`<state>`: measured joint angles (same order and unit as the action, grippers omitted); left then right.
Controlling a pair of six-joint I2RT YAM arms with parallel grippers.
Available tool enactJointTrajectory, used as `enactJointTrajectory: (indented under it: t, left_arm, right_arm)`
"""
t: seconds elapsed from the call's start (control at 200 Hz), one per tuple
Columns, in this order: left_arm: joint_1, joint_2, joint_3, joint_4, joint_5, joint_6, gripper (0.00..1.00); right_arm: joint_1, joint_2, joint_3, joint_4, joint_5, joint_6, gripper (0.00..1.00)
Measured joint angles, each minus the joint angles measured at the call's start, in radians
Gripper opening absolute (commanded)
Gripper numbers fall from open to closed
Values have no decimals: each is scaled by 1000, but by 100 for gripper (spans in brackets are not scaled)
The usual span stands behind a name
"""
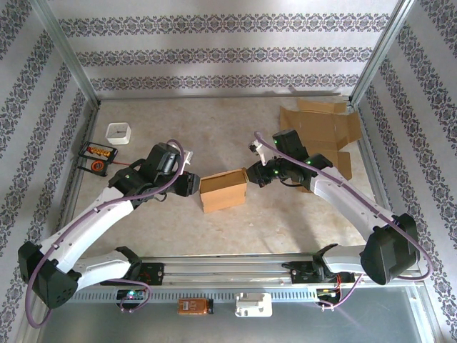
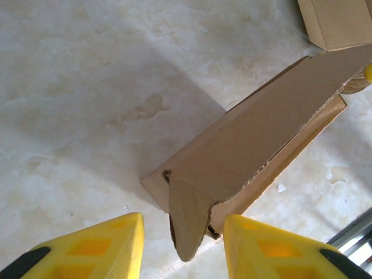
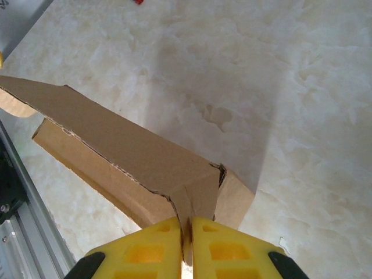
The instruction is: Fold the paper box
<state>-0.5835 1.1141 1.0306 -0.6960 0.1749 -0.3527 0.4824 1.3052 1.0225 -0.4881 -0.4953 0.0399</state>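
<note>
the right pincer clamps one end flap of the brown cardboard box; the left pincer gapes around the opposite flap

Paper box lies between left hand and right hand; cardboard, perhaps stacked, behind.

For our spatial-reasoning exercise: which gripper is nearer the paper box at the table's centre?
Right. The right gripper is shut on the paper box's end flap, touching it. The left gripper stands open astride the opposite flap, with a gap showing on each side.
</note>
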Motion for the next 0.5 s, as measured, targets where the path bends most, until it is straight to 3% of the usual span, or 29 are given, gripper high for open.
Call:
enactJointTrajectory:
  t: [0.13,0.34,0.5]
  left_arm:
    - [0,13,-2,5,21,-5,40]
    - [0,39,-3,6,27,-29,16]
    - [0,62,8,3,3,-99,11]
  right_arm:
    - [11,0,0,1,14,19,13]
    - [27,-1,1,7,56,49,14]
    - [51,-2,3,11,121,110,13]
